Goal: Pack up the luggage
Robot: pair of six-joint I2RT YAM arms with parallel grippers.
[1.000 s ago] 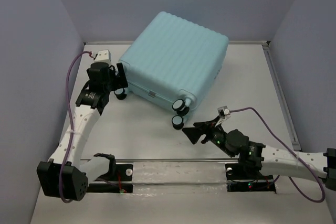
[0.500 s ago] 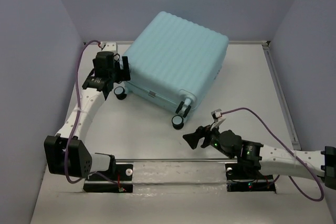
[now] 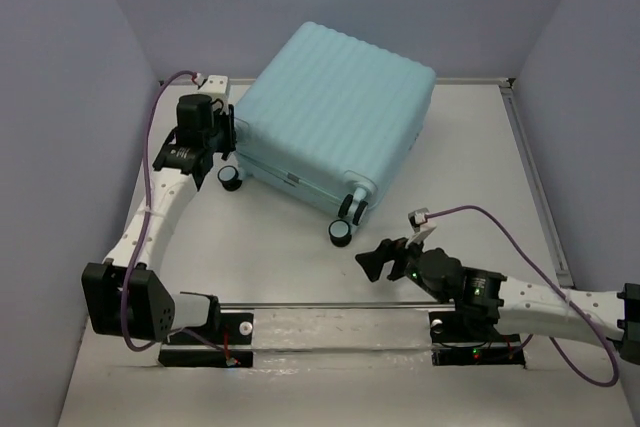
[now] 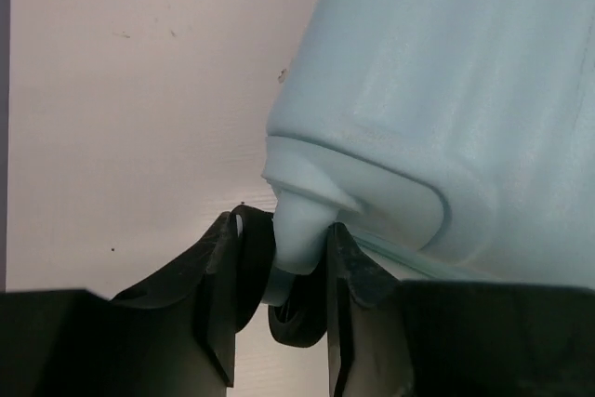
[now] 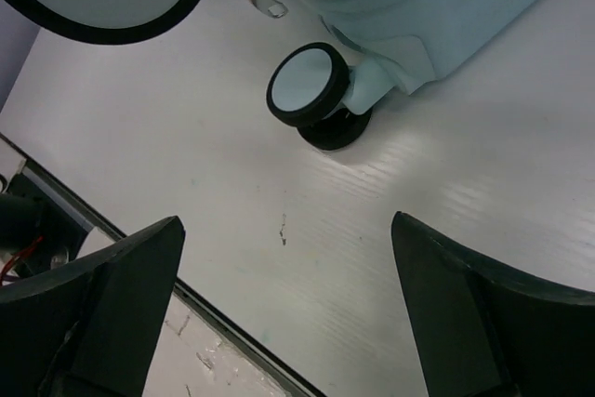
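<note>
Up close, left gripper [image 4: 282,230] clamps luggage [image 4: 446,90] wheel stem [image 4: 302,216].

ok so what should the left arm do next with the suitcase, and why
Probably close the left gripper firmly on the wheel stem before moving anything. Its fingers flank the stem at the left corner of the luggage, but a firm grip can't be confirmed. The luggage lies closed, and the right gripper hangs open, apart from the near wheel.
</note>
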